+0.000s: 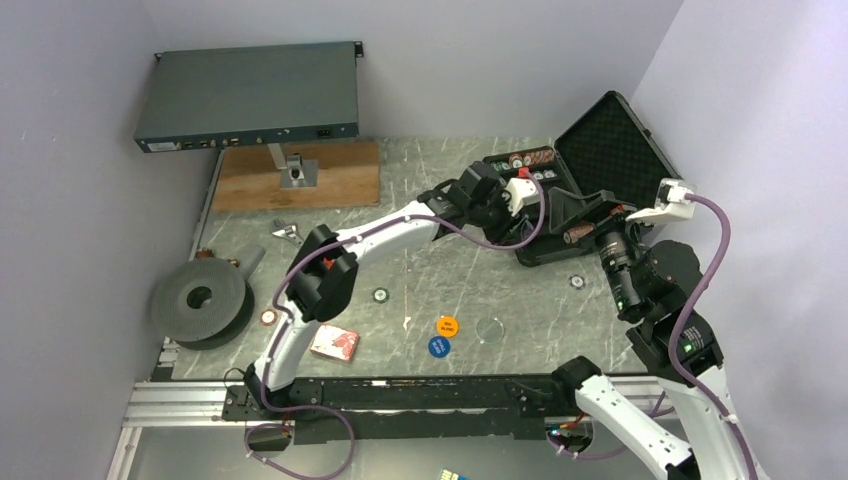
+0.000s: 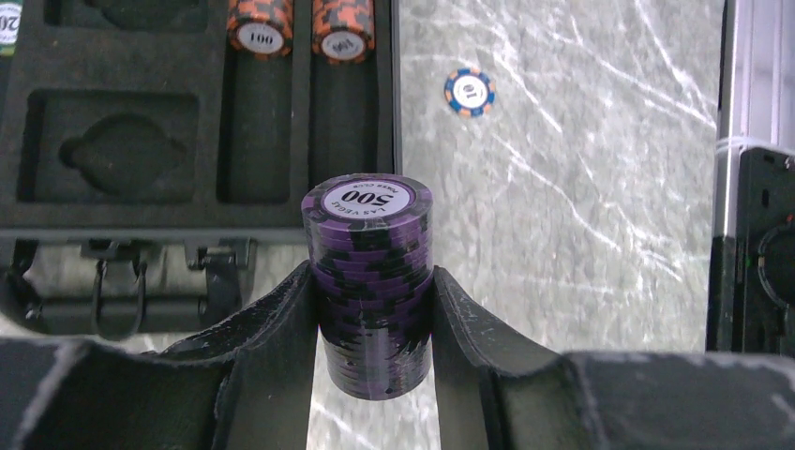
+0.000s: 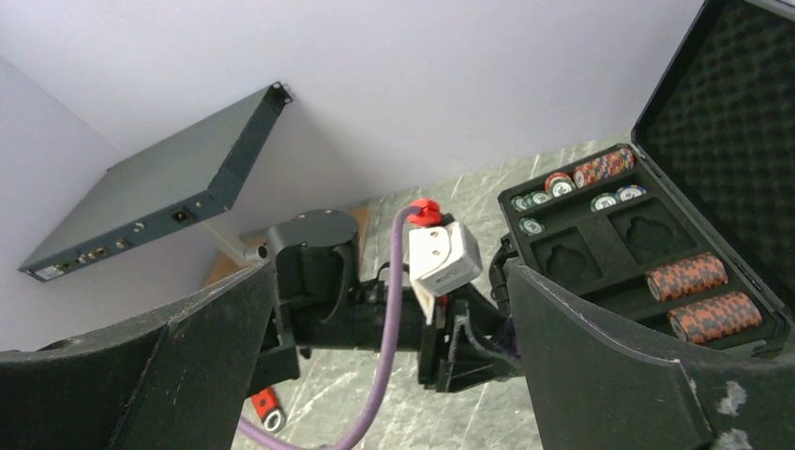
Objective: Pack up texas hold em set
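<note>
The left fingers (image 2: 277, 356) are closed narrowly on a purple chip stack (image 2: 370, 281), one finger pressing each side, with the white "500" face turned toward the wrist camera. The stack hangs at the centre of the left wrist view, above the desk (image 1: 480, 290) and just beside the front edge of the case (image 1: 612, 150). The case lies open at the upper right of the top view with its lid raised. Two rows of orange chips (image 2: 260, 23) lie in its foam slots. More rows lie toward the back.

A loose chip (image 2: 469, 91) lies on the desk at the upper middle of the left wrist view, just right of the case. Lower in the top view lie an orange disc (image 1: 447, 324), a blue disc (image 1: 438, 346) and a red deck (image 1: 334, 342).

The right fingers (image 3: 141, 375) are spread wide with nothing between them. They point at the left arm and the case.
</note>
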